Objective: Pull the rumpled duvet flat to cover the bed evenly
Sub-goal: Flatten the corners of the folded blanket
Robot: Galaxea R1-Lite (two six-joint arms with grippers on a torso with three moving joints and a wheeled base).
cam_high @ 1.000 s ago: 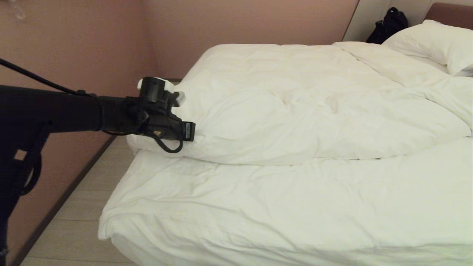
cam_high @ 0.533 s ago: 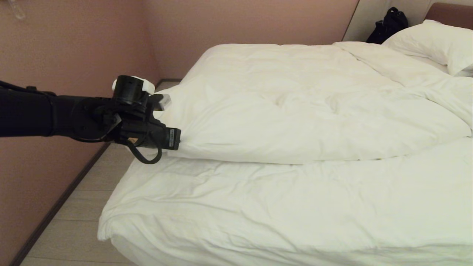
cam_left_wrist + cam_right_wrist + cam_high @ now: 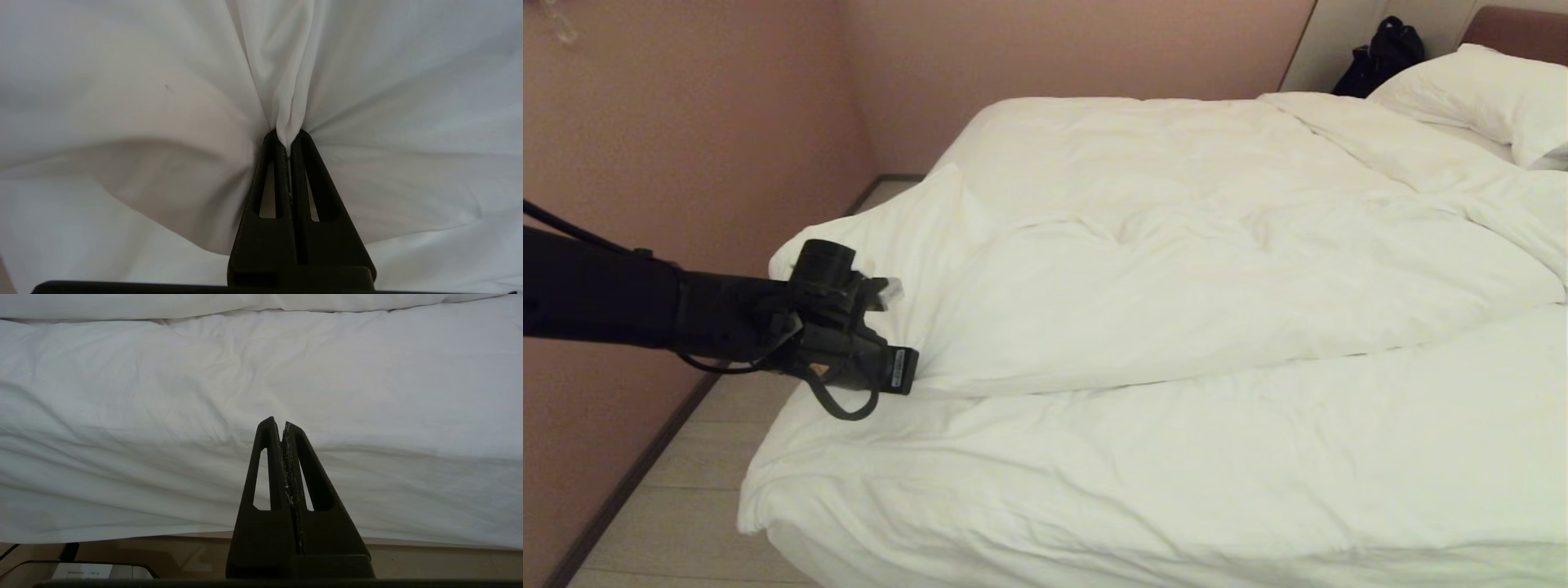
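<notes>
Duvet (image 3: pixel 1176 269) sits bunched across the upper part of the bed (image 3: pixel 1094 490), folded edge running across mid-mattress, near side bare sheet. We have the left tool (image 3: pixel 913 371) clamped on a pinch of duvet at its near-left corner; the wrist view shows fabric gathered into the tip (image 3: pixel 289 141) and fanning out taut. We judge it soft, puffy and light but bulky: it will drag and stretch rather than slide as one piece, and a thin pinch may slip, so a corner or hem hold is best. Right tool (image 3: pixel 282 424) is closed on nothing, parked off the bed's near edge. Open room: floor strip (image 3: pixel 686 490) between bed and wall on the left, tight. Pillow (image 3: pixel 1494 98) at the head end, well apart.
</notes>
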